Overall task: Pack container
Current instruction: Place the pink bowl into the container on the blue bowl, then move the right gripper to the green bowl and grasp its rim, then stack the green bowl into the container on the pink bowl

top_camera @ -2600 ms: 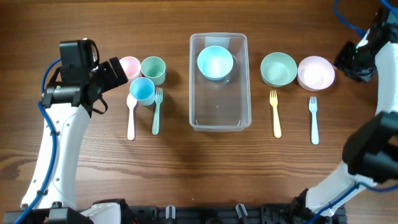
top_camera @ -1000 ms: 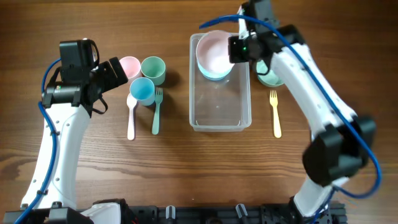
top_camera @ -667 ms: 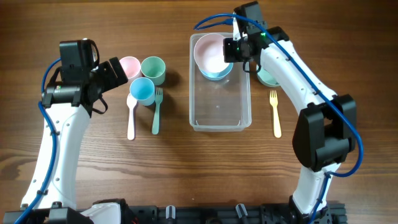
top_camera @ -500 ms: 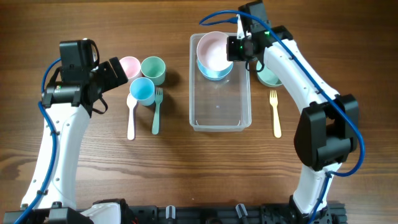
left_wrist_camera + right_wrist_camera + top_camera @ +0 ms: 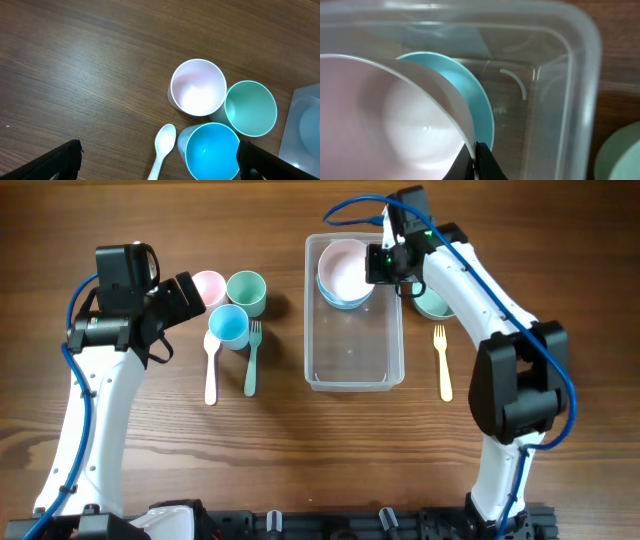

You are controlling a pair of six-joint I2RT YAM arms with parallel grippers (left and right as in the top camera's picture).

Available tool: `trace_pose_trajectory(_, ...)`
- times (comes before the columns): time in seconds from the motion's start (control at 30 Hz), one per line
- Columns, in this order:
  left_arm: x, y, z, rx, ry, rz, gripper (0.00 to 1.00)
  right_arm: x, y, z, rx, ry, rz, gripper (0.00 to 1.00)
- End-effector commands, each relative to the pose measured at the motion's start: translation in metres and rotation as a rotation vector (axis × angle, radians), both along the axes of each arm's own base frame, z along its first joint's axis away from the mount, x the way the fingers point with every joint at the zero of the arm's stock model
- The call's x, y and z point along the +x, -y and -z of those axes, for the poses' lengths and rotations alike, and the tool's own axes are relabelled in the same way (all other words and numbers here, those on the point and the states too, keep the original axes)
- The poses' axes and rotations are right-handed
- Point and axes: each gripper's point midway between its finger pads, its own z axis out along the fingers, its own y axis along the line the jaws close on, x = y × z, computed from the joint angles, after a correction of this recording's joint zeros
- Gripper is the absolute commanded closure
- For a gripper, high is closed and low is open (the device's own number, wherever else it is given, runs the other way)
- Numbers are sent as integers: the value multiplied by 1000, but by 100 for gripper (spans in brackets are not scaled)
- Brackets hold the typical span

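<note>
The clear container (image 5: 355,370) stands mid-table. At its far end a pink bowl (image 5: 342,266) sits nested in a blue bowl (image 5: 345,300). My right gripper (image 5: 378,264) is shut on the pink bowl's right rim. In the right wrist view the fingers (image 5: 476,159) pinch the pink bowl's (image 5: 395,125) wall, with the blue bowl (image 5: 470,95) under it and the container's corner (image 5: 580,60) beyond. My left gripper (image 5: 185,298) hangs open beside the cups. Its fingers (image 5: 155,162) frame the blue cup (image 5: 210,152).
A pink cup (image 5: 208,285), a green cup (image 5: 246,291) and a blue cup (image 5: 228,326) stand left of the container, with a white spoon (image 5: 211,370) and a green fork (image 5: 252,360). A green bowl (image 5: 437,302) and a yellow fork (image 5: 442,365) lie to the right.
My right arm came in from the far right with the pink bowl and lowered it into the blue bowl in the container. The left arm has not moved.
</note>
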Motion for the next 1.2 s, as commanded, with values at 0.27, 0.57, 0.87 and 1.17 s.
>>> trace_pose_trajectory(0.27, 3, -5, -6, 17, 14, -4, 0, 16, 18, -172, 42, 352, 63, 44)
trace_pose_trajectory(0.57, 3, -5, -6, 17, 14, -4, 0, -43, 195, -107, -124, -12, 408, 48)
trace_pose_trajectory(0.87, 3, -5, -6, 17, 14, -4, 0, -51, 198, 26, -123, -341, 349, 56)
trace_pose_trajectory(1.17, 3, -5, -6, 17, 14, -4, 0, -54, 197, 57, -123, -405, 349, 96)
